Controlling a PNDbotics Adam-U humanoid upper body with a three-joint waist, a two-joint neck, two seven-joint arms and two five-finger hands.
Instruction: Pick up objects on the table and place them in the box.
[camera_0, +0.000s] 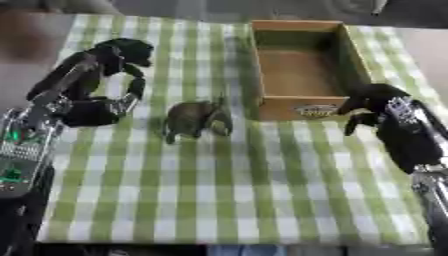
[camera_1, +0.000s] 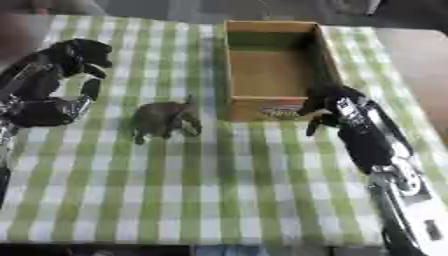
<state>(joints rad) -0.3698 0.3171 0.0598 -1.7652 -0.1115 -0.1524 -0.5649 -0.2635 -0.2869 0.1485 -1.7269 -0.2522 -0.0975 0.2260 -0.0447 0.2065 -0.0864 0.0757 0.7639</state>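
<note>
A toy elephant, dull olive-brown, is standing upright on the green checked cloth covering the worktop, just left of the box's near corner and not touching it. The cardboard box is sitting open-topped toward the far side, long axis running away from me, and looking empty inside, so nothing is in it yet.

The left robot hand is hovering to the left of the box, beyond the elephant, fingers curving down and forward with a clear gap to the thumb; it is holding nothing and is not touching the toy. I judge it is lining up to close on the elephant from that side.

The right robot hand is hovering just by the box's near right corner, fingers drooping loosely toward the cloth, gripping nothing. Whether it is touching the cardboard I cannot tell. It is probably waiting there.

The elephant is the only loose thing showing, so the task is barely begun. Its legs and trunk are making an awkward shape, so it is likely to tip when nudged.
</note>
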